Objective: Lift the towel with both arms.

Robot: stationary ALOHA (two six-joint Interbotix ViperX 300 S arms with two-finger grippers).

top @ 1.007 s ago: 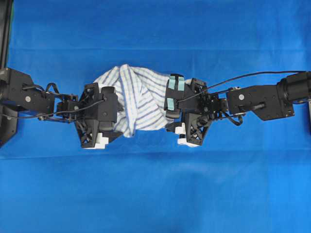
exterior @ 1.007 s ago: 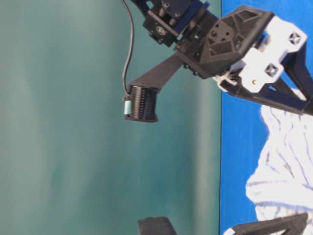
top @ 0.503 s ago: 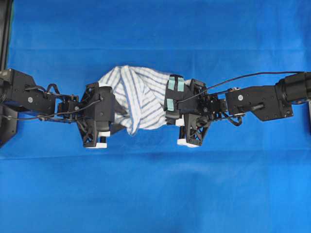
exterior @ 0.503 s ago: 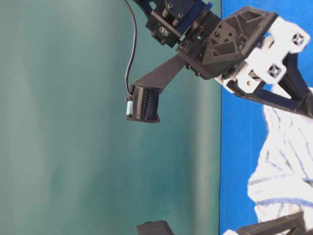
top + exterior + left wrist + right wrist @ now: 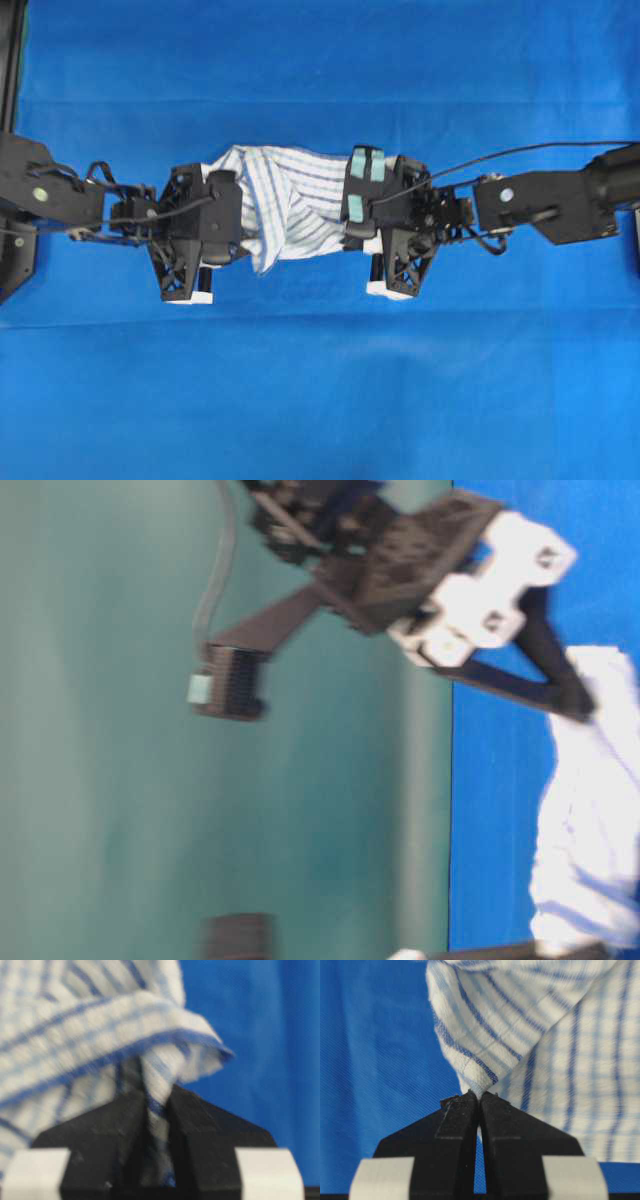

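The white towel [image 5: 295,200] with thin blue stripes hangs bunched between my two arms over the middle of the blue tablecloth. My left gripper [image 5: 243,215] is at its left end. In the left wrist view the left gripper [image 5: 157,1092] is shut on a fold of the towel [image 5: 75,1035] that runs down between the fingers. My right gripper [image 5: 347,212] is at the right end. In the right wrist view the right gripper [image 5: 479,1095] pinches a corner of the towel [image 5: 545,1035] at its tips. The blurred table-level view shows the towel [image 5: 590,810] below the right gripper [image 5: 572,702].
The blue tablecloth [image 5: 320,380] covers the whole table. A black stand [image 5: 12,250] sits at the left edge behind the left arm. In the table-level view a plain teal-green wall [image 5: 120,810] fills the left side.
Both grippers have closed on the towel's ends. The towel has drawn up into a narrower, tauter bundle between them. Both arms have shifted slightly and the table-level view is motion-blurred.
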